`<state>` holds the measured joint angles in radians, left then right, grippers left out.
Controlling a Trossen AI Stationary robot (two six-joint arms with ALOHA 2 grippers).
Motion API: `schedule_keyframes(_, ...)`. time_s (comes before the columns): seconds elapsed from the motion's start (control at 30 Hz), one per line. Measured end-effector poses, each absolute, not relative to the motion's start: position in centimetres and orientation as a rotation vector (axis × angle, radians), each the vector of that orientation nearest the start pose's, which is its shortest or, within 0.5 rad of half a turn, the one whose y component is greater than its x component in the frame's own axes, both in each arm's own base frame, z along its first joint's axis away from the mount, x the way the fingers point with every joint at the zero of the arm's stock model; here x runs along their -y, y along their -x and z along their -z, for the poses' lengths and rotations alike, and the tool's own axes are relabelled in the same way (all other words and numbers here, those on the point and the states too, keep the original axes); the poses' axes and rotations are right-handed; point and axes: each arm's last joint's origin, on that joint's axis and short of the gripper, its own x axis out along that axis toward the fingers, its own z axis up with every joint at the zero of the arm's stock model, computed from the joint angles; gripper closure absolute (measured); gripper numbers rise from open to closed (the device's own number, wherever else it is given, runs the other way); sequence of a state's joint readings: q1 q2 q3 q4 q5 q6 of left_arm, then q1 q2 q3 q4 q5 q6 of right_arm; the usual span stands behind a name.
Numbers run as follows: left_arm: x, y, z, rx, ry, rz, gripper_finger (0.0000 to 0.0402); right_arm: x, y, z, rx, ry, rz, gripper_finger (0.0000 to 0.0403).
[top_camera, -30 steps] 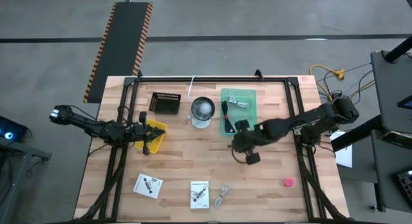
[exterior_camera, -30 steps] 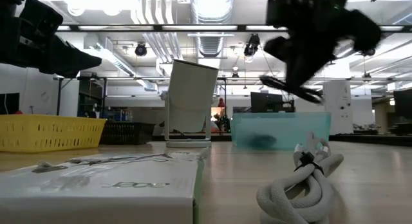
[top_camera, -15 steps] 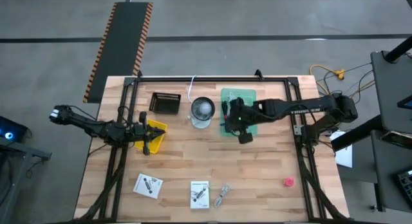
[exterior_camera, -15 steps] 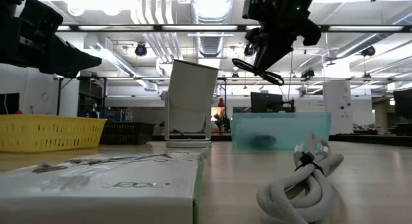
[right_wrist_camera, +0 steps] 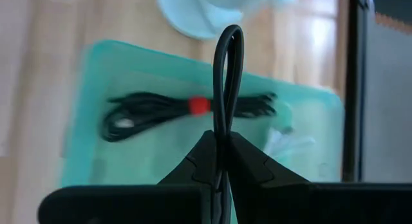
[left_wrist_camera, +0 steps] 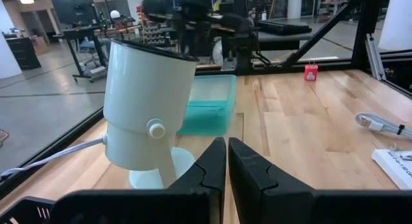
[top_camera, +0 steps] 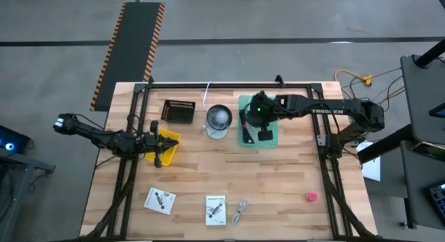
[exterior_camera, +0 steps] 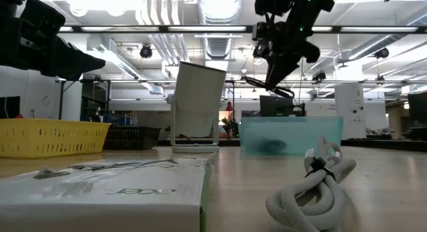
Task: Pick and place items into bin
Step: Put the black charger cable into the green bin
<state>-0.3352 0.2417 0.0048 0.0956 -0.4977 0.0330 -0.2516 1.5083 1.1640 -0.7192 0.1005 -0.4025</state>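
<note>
right gripper (right_wrist_camera: 219, 161): clamped on a thin black cable loop (right_wrist_camera: 228, 76), held above the teal bin (top_camera: 271, 103) so a release should drop it inside.
bin contents: black-and-red coiled cable (right_wrist_camera: 187, 111) already in.
left gripper (left_wrist_camera: 226, 165): fingers closed, nothing held, parked by the yellow basket (top_camera: 167, 146), out of the way.
still on table: two white cards (top_camera: 160, 200), pale cable bundle (top_camera: 240, 211), pink-red lump (top_camera: 312, 197), near edge.

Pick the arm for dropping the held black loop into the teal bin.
Right. The right gripper is shut on the black loop and hangs over the teal bin, where a black cable with a red tie lies. The left gripper is shut, empty, near the yellow basket.
</note>
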Motion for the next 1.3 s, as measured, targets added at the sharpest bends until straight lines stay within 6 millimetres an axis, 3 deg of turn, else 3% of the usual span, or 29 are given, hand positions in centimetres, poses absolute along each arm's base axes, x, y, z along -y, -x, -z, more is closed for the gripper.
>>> schedule_keyframes(0.2,2.3,-10.7,-15.4,-0.132,-0.09,-0.16,0.04,10.5,-28.2,-25.5,-1.125,0.195,0.197,0.039)
schedule_keyframes(0.5,2.3,-10.7,-15.4,-0.132,-0.09,-0.16,0.04,12.8,-27.7,-25.5,-1.056,0.071,0.29,0.039)
schedule_keyframes(0.83,2.3,-10.7,-15.4,-0.132,-0.09,-0.16,0.04,12.7,-27.4,-24.7,-1.059,-0.009,0.269,0.039)
schedule_keyframes(1.13,2.3,-10.7,-15.4,-0.132,-0.09,-0.16,0.04,12.2,-26.6,-22.5,-1.103,-0.102,0.242,0.039)
schedule_keyframes(1.3,2.3,-10.7,-15.4,-0.132,-0.09,-0.16,0.04,12.3,-26.9,-22.0,-1.044,-0.107,0.26,0.039)
